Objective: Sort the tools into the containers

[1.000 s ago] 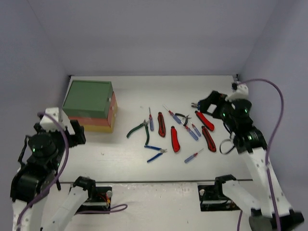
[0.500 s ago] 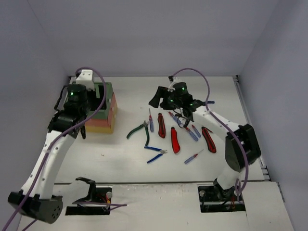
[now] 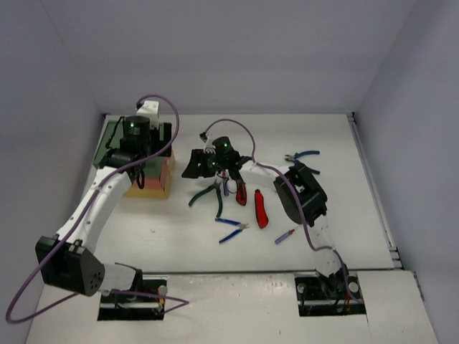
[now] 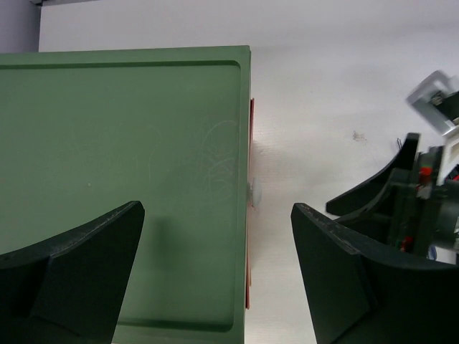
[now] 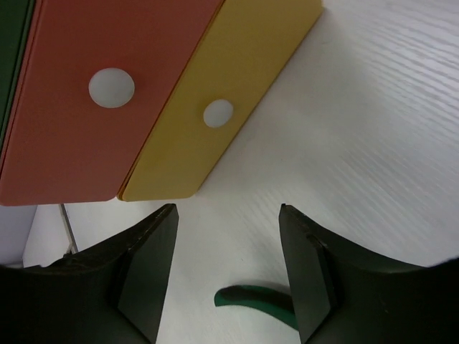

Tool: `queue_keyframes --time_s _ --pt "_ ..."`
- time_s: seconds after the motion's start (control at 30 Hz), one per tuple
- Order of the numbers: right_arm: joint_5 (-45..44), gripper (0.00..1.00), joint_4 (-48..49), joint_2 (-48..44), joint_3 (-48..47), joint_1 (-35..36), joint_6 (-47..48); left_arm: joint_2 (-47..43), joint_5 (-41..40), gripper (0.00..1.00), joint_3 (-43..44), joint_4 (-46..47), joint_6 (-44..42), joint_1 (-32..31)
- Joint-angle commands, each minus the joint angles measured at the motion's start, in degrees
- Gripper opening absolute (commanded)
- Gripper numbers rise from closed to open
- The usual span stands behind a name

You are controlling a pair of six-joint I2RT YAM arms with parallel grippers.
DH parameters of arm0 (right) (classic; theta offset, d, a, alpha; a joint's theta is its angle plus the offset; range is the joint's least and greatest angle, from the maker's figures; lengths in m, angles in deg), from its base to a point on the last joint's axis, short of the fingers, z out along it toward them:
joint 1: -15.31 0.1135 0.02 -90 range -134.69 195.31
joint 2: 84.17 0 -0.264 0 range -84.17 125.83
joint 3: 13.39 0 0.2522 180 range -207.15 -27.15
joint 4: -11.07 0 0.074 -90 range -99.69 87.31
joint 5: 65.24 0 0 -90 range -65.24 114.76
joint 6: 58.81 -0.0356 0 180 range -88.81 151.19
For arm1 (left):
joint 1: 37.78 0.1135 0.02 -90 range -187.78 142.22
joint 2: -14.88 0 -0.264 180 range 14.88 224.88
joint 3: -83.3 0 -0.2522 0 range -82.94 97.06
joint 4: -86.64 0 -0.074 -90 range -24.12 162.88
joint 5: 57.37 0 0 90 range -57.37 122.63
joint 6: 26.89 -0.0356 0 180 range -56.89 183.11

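The containers are one small cabinet with a green top, an orange-red middle drawer and a yellow bottom drawer, both showing white knobs. My left gripper hangs open above the green top's right edge. My right gripper is open, low over the table just in front of the drawer fronts, holding nothing. The handle of the green pliers lies on the table under it. Other tools lie behind it: red knives, blue pliers, a screwdriver.
Another pair of blue-handled pliers lies apart at the back right. The right arm's body stretches across the tool pile. Grey walls close the table on three sides. The right gripper's fingers show just right of the cabinet in the left wrist view.
The right arm swung left from above the tools to the cabinet's front, its jaws narrower. The left gripper moved right across the green top toward its front edge.
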Motion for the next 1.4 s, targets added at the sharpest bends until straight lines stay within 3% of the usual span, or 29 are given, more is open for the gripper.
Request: queue_keyframes --time_s 0.0,0.5,0.97,1.37 --pt "4.2 0.53 9.5 2.4 -6.6 0.8 -1.4 0.3 0.3 0.80 0.5 5.4 -0.5 0.8" --pt "7.3 0.50 21.5 15.6 -16.7 1.9 -12.2 1.2 -1.6 0.77 -0.9 3.2 0.9 2.0" --pt "9.4 0.49 26.3 19.6 -19.8 2.2 -17.2 4.1 -0.6 0.65 1.0 -0.5 2.6 2.2" --pt "11.8 0.30 30.3 21.3 -21.1 2.2 -21.5 5.0 0.6 0.64 1.8 -1.7 4.4 3.4"
